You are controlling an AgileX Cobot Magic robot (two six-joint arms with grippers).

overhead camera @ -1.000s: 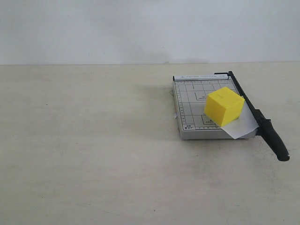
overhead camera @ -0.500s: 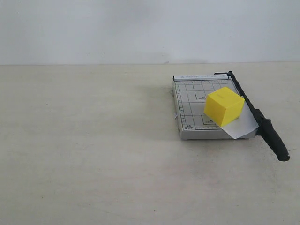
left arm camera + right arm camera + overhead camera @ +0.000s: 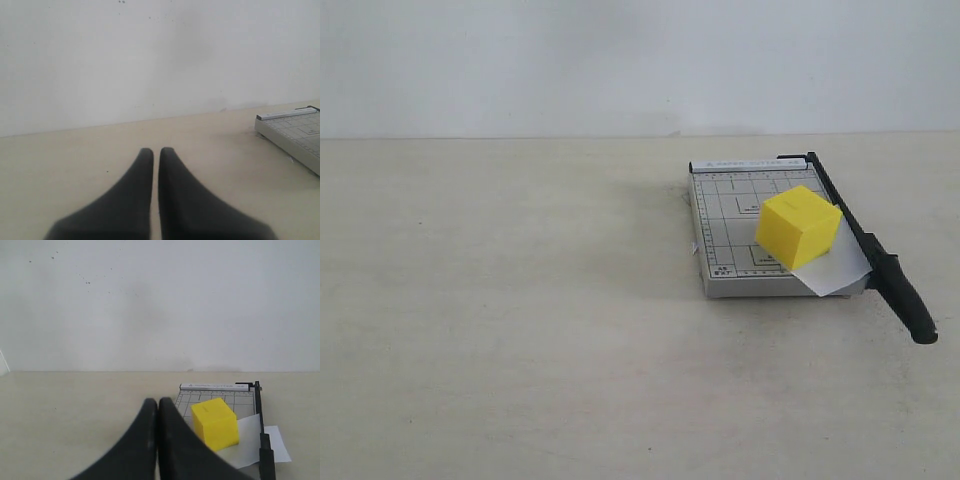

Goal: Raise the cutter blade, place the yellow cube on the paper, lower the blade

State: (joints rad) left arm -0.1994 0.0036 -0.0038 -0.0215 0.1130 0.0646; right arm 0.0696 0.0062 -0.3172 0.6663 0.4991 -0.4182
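Item: yellow cube (image 3: 798, 226), seated on paper (image 3: 835, 265) atop cutter board (image 3: 725, 230), beside lowered cutter blade (image 3: 865, 240); left gripper (image 3: 152, 152) and right gripper (image 3: 154, 402) clenched, empty; risk: any nudge may slide the overhanging paper, carrying the cube off.

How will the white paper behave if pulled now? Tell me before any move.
The paper looks thin, so probably floppy and light. The yellow cube sits on it and the lowered cutter blade crosses it, so a tug would likely meet resistance and might tear or crease it.
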